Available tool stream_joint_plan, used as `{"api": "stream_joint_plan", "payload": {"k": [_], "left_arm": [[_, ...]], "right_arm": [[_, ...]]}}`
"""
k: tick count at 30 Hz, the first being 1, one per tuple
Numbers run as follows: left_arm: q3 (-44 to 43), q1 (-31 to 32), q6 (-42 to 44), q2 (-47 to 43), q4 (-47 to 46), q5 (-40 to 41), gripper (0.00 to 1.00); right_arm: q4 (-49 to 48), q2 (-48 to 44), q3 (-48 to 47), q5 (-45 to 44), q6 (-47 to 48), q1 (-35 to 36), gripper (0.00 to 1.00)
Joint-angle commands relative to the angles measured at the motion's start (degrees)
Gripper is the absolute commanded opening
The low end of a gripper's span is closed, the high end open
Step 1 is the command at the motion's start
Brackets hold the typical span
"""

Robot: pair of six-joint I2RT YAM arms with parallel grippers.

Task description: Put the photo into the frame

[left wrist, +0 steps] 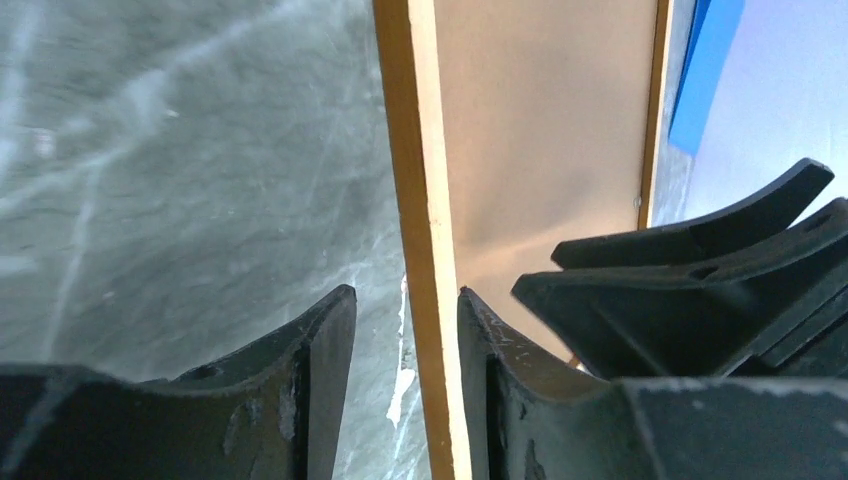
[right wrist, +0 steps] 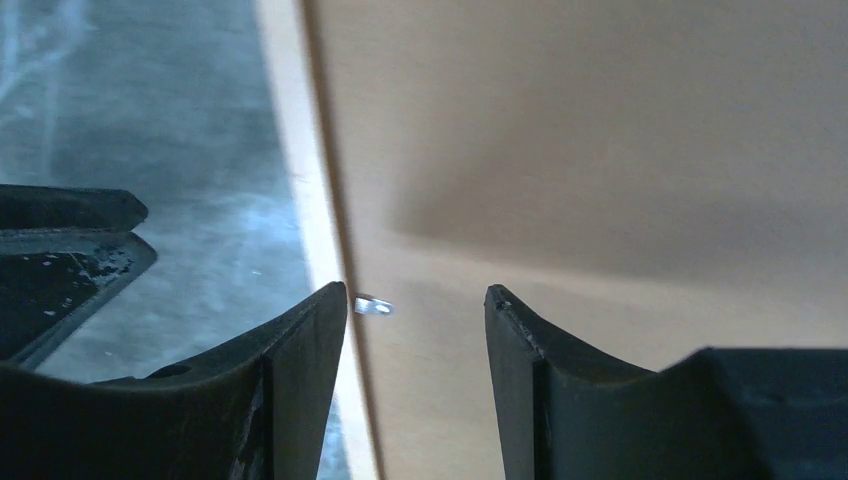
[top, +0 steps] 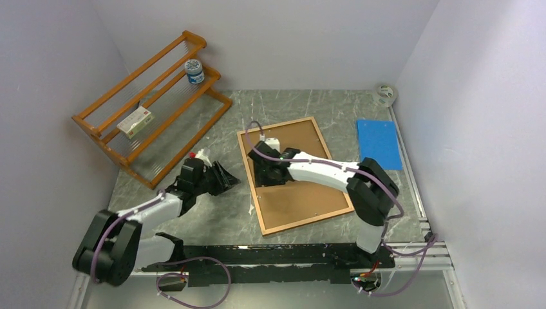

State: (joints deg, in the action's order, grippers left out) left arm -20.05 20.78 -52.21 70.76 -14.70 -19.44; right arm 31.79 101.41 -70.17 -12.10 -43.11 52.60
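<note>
On my overhead feed the frame [top: 308,219] lies flat in the middle of the bench [top: 193,215], back side up, with the plain brown backing board [top: 299,196] filling it. Its long axis runs from the far edge toward the near edge, and the near end swings a little toward the right edge, so the whole rectangle sits skewed to the bench.

My left pincer [left wrist: 405,300] is low at the frame's left long rail. In its wrist view the jaws stand partly apart with the rail running up between them. One finger [left wrist: 320,350] is over bare bench and the other is over the backing board. The gap is wider than the rail, and I see nothing gripped.

My right pincer [right wrist: 415,300] reaches in from the right, over the backing board and close to that same left rail. Its jaws are also apart and hold nothing. A small metal tab [right wrist: 373,306] sits at the rail's inner edge, just beside its left finger [right wrist: 300,350].

A blue sheet [top: 378,143] lies by the right edge, and an orange rack [top: 154,103] stands at the far left corner.
</note>
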Motion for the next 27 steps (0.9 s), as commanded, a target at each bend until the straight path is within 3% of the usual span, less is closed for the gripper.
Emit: {"api": "stream_joint_plan", "payload": {"k": [1, 10, 19, 27], "left_arm": [[1.32, 0.07, 0.23, -7.45, 9.14, 11.42, 0.48], [2.41, 0.05, -1.32, -11.67, 13.35, 15.53, 0.48], [3.99, 0.05, -2.01, -11.54, 7.73, 12.6, 0.48], [6.24, 0.01, -1.96, -11.9, 3.53, 8.67, 0.52]], "right_arm": [[4.7, 5.1, -10.21, -4.09, 0.39, 3.24, 0.57], [10.55, 15.88, -21.76, -5.61, 2.56, 5.79, 0.54], [17.24, 22.74, -30.14, -8.82, 3.84, 7.75, 0.43], [18.48, 24.6, -31.27, -7.71, 3.04, 7.86, 0.29]]}}
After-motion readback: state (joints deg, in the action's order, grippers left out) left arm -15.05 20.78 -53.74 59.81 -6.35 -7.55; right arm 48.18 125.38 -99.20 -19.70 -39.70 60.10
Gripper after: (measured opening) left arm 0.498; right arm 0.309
